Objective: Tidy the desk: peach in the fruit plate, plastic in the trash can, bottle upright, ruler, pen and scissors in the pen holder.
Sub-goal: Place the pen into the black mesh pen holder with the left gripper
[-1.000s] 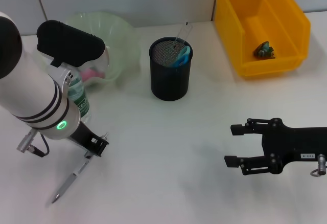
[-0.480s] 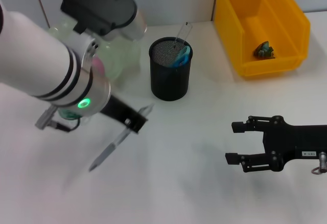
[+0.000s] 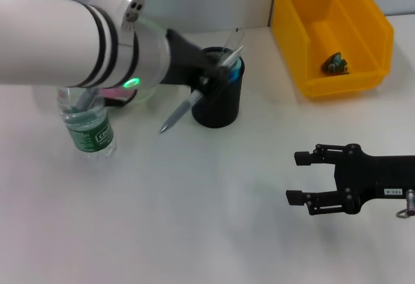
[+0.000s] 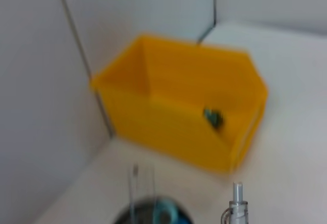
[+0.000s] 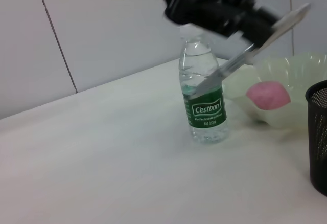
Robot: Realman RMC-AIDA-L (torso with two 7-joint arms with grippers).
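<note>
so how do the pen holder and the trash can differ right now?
The pen holder is a black mesh cylinder; the trash can is a solid yellow rectangular bin, clearly larger. The pen holder holds a clear ruler and something blue, while the trash can holds only a small crumpled greenish piece. The left gripper holds a pen at the pen holder; nothing is near the trash can. Both stand upright, open-topped, on the desk.

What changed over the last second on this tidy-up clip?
The left gripper, gripping the pen, lifted it off the desk and carried it across to the black mesh pen holder. This uncovered the upright bottle. The right gripper stayed parked, jaws open; the yellow bin did not move.
</note>
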